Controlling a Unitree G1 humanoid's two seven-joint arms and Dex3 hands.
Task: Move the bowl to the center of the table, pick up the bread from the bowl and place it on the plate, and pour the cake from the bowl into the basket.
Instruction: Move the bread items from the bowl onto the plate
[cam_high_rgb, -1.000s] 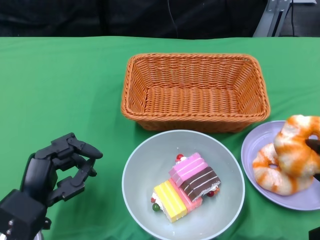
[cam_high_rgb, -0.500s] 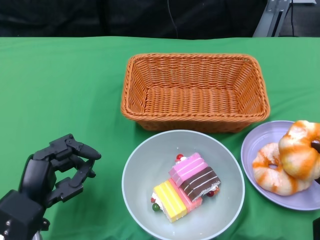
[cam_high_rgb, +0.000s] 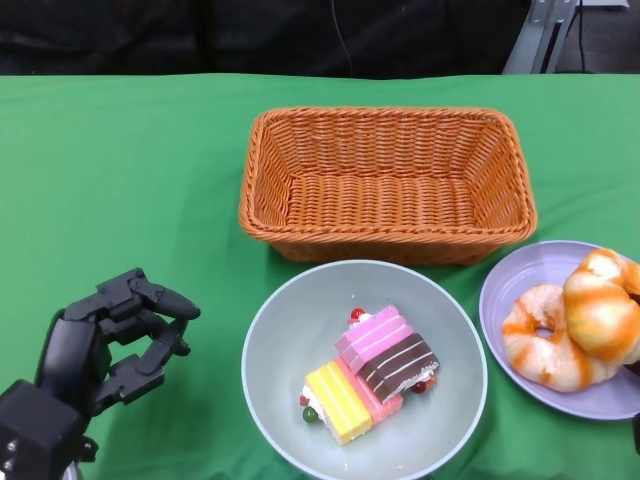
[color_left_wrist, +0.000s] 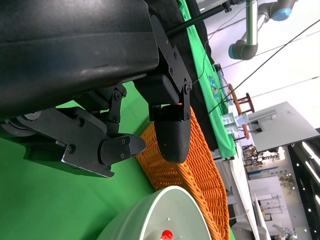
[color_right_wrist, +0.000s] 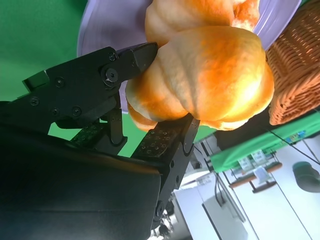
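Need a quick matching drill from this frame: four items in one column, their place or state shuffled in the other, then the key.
1. basket
2. cake
3. left hand
4. held bread

A. in the bowl
B. over the purple plate, gripped by the right hand
C. holds nothing, beyond the bowl
D. above the green cloth, holding nothing

Pairs: 1-C, 2-A, 3-D, 4-B

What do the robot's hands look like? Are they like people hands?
Not quite. The left hand is all black, made of blocky hard pieces joined like little hinges, with small round screws showing. Its fingertips are smooth and rounded. The right hand is black too, with screws on its flat parts and dotted pads inside the fingers. Both have a big, smooth black shell at the back.
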